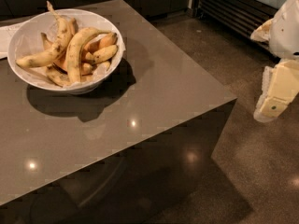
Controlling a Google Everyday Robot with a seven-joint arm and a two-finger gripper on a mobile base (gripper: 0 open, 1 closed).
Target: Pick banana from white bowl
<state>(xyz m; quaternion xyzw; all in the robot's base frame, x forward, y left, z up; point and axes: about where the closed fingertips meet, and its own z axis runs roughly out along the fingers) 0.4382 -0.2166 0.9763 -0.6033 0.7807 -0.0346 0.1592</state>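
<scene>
Well right of the bowl (pixel 25 36), out past the table's (pixel 140 106) edge and above the floor (pixel 261 171), my gripper (pixel 275 97) hangs, pale and blocky, well apart from everything in the bowl. It is open. The banana (pixel 74 52) lies in the bowl on top of the heap, arching from the near rim up toward the right side. Left of it, a spotted banana (pixel 58 34) points its thin stem at the far rim. Short bananas (pixel 105 48) lie just right of the arch, touching it. The bowl's shadow falls on the table's near side.
</scene>
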